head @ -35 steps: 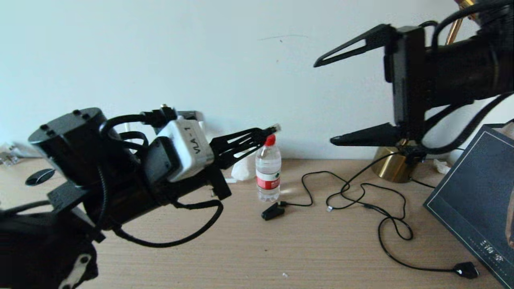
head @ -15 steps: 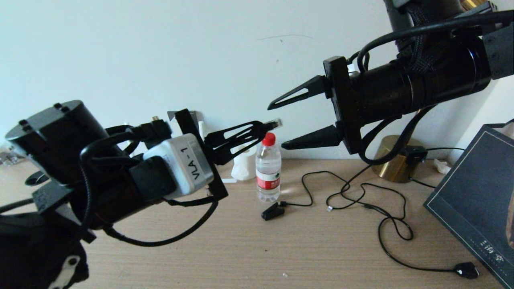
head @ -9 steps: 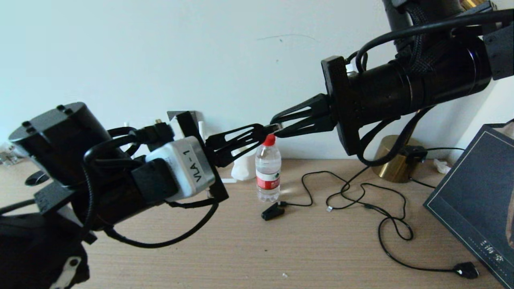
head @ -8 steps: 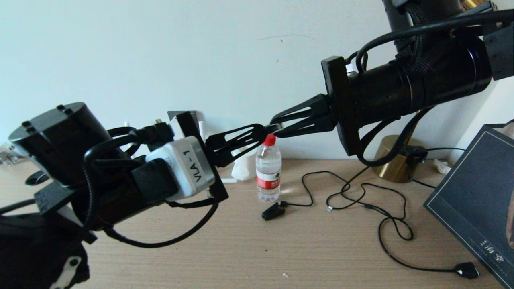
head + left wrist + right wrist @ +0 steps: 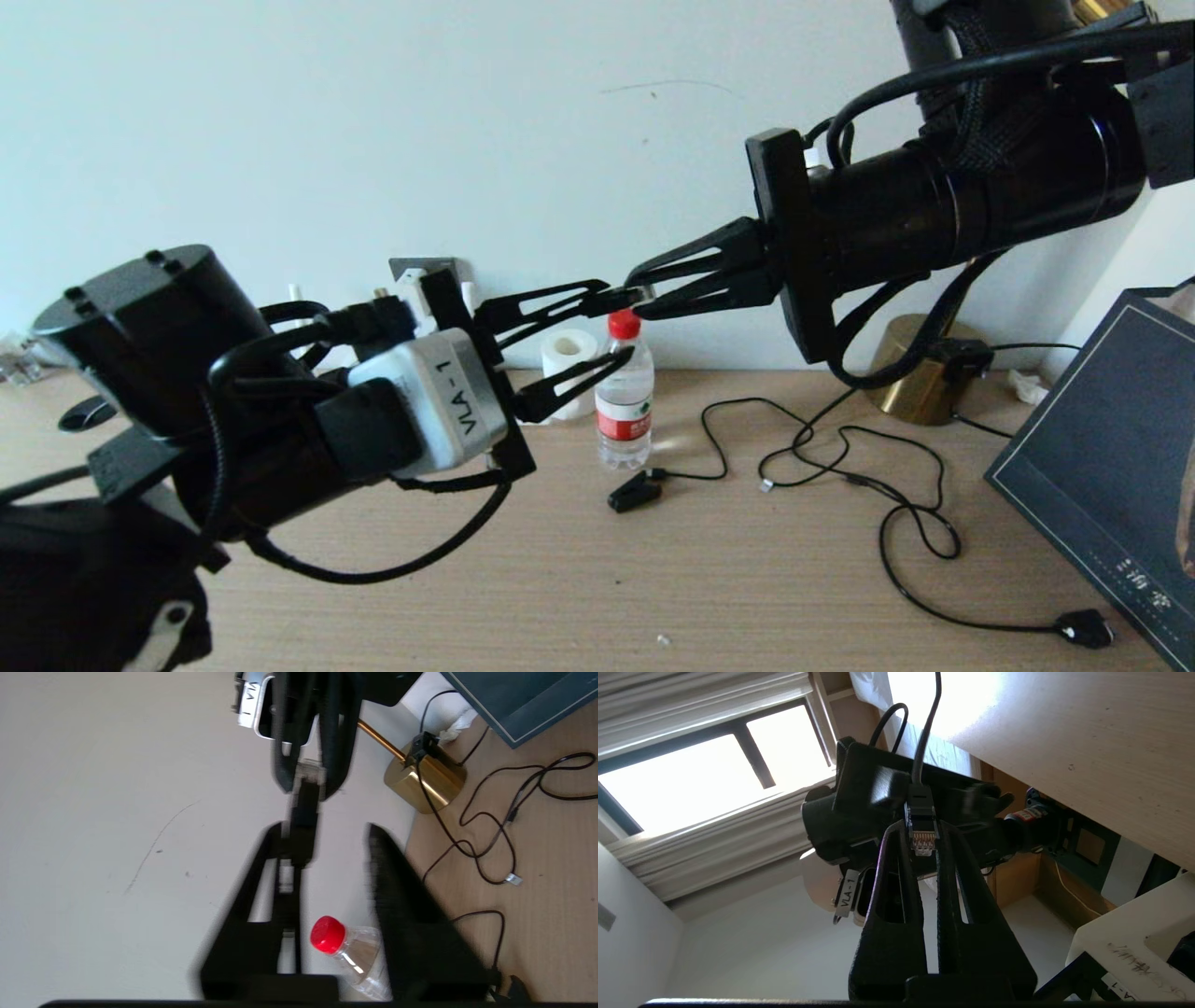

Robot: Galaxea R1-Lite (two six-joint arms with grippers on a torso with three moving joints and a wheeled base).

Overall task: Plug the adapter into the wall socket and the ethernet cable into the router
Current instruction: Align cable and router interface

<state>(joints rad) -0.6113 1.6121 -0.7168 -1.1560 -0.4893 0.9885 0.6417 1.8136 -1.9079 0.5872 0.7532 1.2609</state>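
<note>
At the left of the head view the left gripper (image 5: 611, 327) reaches up and right from the lower left corner, its fingers spread apart and released, the upper one touching the ethernet cable (image 5: 627, 297) plug, the lower one in front of the water bottle (image 5: 624, 403). Behind its wrist, against the wall, a grey wall socket (image 5: 417, 269) peeks out. At mid-frame, above the bottle's red cap, the plug sits between the two grippers. From the upper right the right gripper (image 5: 639, 291) comes in, fingers clenched on the plug; its wrist view shows the clear tip (image 5: 923, 841) pinched between them, the cord running off behind. To the right, loose black cords (image 5: 873, 495) lie on the desk (image 5: 560, 579) beside a brass lamp base (image 5: 915, 378). The white adapter shows at the socket; the router can hardly be made out. This looks like a hand-over: the left arm should back straight away without snagging the cord, while the right grips firmly so the plug does not twist.
</note>
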